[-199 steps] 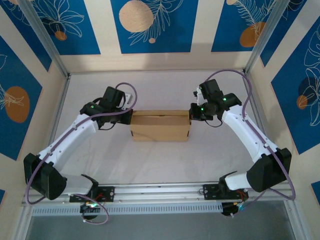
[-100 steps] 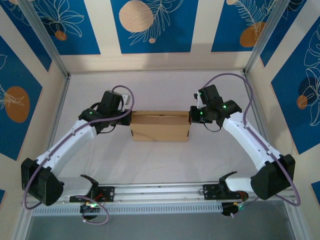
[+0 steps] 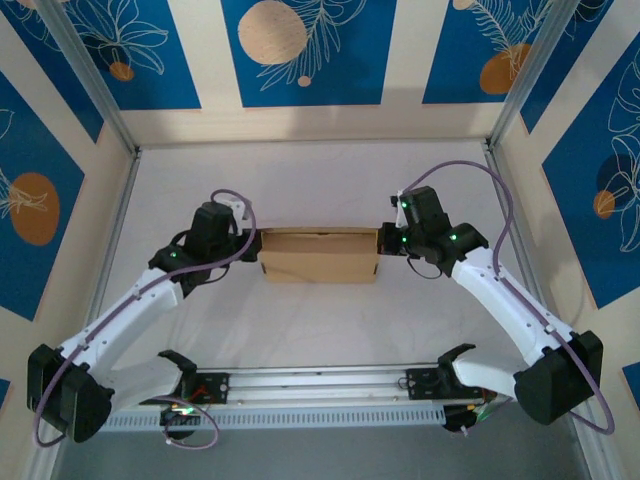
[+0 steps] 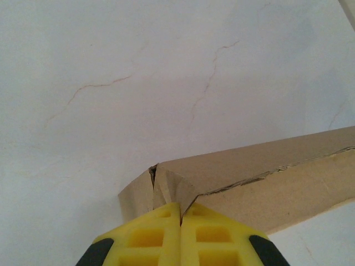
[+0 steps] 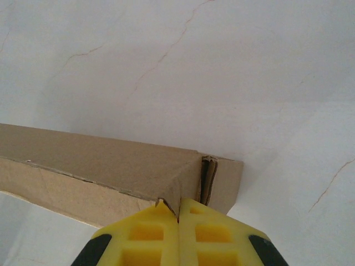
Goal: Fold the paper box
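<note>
paper box (image 3: 320,255) is held up in the air over the middle of the desk (image 3: 320,320), long axis left-right, well clear of all four desk edges. Both arms come in from the near corners and meet it end-on, one at each short end. left fingers (image 4: 152,235): closed, yellow pads together with just a hairline seam between them, tips right at the box's left end where the folded side flap (image 4: 169,188) comes to a corner. Gripping the cardboard, an edge nipped between the pads. right fingers (image 5: 208,235): same state, closed pad to pad, tips at the right end, just beside the tucked end flap (image 5: 209,183), with a small ragged bit of cardboard at the seam. Again gripping the cardboard. In both wrist views the box runs off to the side from the tips, with a slightly open seam along its long top edge. Desk surface is white with thin hairline marks.
</note>
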Controlling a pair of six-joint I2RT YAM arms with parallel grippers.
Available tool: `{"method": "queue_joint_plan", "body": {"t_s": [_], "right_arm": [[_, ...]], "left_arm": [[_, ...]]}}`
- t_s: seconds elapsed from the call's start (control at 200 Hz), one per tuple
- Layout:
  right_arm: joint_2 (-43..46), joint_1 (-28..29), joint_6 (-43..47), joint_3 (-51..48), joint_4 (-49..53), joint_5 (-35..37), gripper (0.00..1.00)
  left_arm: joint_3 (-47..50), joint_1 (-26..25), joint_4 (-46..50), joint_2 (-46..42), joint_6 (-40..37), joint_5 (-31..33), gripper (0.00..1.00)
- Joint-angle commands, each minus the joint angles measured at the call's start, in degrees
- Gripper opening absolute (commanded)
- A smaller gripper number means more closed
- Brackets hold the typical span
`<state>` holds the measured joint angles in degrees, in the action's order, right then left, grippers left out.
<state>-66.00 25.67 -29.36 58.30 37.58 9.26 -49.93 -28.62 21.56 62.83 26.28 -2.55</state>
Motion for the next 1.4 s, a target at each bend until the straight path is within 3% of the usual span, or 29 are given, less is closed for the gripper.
{"method": "queue_joint_plan", "body": {"t_s": [0.0, 0.325, 0.82, 1.09, 1.396], "right_arm": [[-0.51, 0.26, -2.94, -1.64, 2.98, 0.09, 0.00], [-1.33, 0.58, -4.78, -0.46, 3.44, -0.70, 0.00], [0.29, 1.19, -1.81, -6.98, 1.16, 1.77, 0.00], [0.39, 1.14, -0.31, -4.90, 2.23, 1.84, 0.00], [-0.18, 1.03, 3.15, -3.34, 3.98, 2.35, 0.00]], "left_arm": [[0.03, 0.20, 0.22, 1.30, 3.90, -1.80, 0.00], [-0.36, 0.18, -0.65, 1.99, 8.88, -1.73, 0.00], [8.97, 0.14, -4.87, -0.98, 11.72, -0.32, 0.00], [2.69, 0.23, 0.28, -2.45, 8.16, 1.56, 0.00], [-0.41, 1.71, 1.34, -3.42, 9.14, -1.89, 0.00]]}}
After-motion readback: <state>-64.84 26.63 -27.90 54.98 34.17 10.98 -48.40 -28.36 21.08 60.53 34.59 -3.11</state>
